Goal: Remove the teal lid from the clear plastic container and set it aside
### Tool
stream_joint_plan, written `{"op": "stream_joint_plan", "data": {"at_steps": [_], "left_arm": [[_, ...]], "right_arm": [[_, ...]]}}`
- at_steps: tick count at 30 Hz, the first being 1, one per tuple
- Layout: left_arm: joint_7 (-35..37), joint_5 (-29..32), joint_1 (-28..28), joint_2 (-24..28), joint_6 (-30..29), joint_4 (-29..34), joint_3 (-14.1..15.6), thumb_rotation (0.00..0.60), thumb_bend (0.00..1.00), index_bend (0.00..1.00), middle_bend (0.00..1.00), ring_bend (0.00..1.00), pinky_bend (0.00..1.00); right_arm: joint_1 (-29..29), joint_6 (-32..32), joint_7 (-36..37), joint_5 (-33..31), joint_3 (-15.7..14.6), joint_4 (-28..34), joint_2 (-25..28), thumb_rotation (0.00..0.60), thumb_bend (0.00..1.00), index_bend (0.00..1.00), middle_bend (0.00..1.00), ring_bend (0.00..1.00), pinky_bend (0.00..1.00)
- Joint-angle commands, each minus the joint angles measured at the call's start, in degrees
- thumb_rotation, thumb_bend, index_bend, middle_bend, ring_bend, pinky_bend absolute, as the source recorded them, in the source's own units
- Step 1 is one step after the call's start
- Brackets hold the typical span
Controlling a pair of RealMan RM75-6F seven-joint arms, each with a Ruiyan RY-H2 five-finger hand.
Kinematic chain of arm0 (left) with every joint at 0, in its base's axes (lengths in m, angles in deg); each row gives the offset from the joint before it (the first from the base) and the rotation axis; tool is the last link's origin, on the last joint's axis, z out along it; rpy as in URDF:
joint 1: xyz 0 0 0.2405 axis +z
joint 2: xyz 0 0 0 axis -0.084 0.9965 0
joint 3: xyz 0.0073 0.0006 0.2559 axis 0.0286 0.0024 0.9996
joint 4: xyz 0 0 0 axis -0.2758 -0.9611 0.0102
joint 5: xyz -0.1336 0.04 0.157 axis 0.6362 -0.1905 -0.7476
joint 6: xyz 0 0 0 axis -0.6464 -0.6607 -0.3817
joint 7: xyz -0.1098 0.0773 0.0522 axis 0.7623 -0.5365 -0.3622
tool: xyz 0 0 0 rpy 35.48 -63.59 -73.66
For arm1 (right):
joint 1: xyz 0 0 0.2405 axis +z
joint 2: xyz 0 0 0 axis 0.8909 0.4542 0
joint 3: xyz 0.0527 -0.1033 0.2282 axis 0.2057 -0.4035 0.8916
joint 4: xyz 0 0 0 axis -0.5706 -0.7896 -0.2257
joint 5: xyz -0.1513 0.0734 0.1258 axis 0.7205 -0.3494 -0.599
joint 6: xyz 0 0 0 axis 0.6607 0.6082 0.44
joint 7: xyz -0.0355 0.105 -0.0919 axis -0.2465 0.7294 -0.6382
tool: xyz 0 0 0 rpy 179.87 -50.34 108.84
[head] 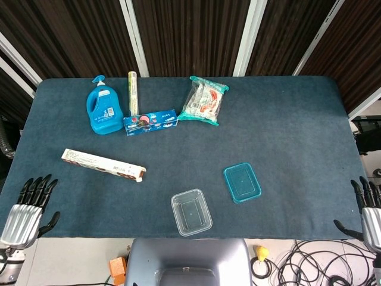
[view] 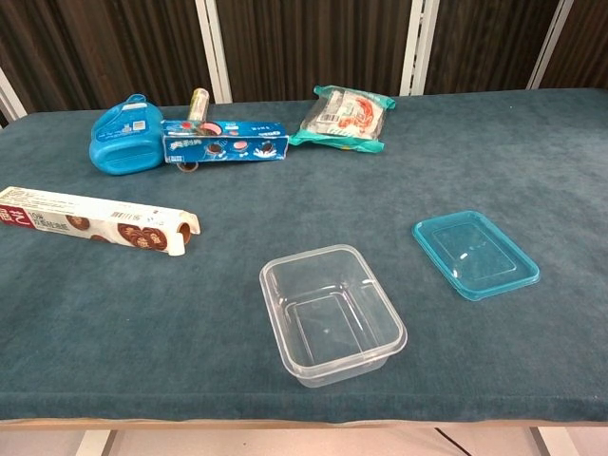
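The clear plastic container stands uncovered near the table's front edge. The teal lid lies flat on the cloth just to the container's right, apart from it. My left hand hangs off the table's front left corner, fingers spread, holding nothing. My right hand shows at the head view's right edge, beyond the table's front right corner, fingers apart and empty. Neither hand appears in the chest view.
A long cookie box lies at the left. At the back sit a blue detergent bottle, a slim tube, a blue biscuit pack and a snack bag.
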Motion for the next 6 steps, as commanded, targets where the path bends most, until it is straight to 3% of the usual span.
{"op": "stream_joint_plan", "data": {"at_steps": [1,6], "left_arm": [[2.7,-2.7,0.4,0.3,1.0,-0.5,1.6,0.600,0.36,0.00,0.00,0.00,0.00],[2.6,-3.3,0.1,0.3,3.0,-0.7,1.4,0.600,0.36,0.00,0.00,0.00,0.00]], "right_arm": [[-0.2,-1.7,1.3,-0.4,1.2,-0.6,-0.2,0.513,0.03,0.00,0.00,0.00,0.00],[-0.5,-2.8,2.8,0.6,1.6,-0.9,0.3,0.515,0.03,0.00,0.00,0.00,0.00]]}}
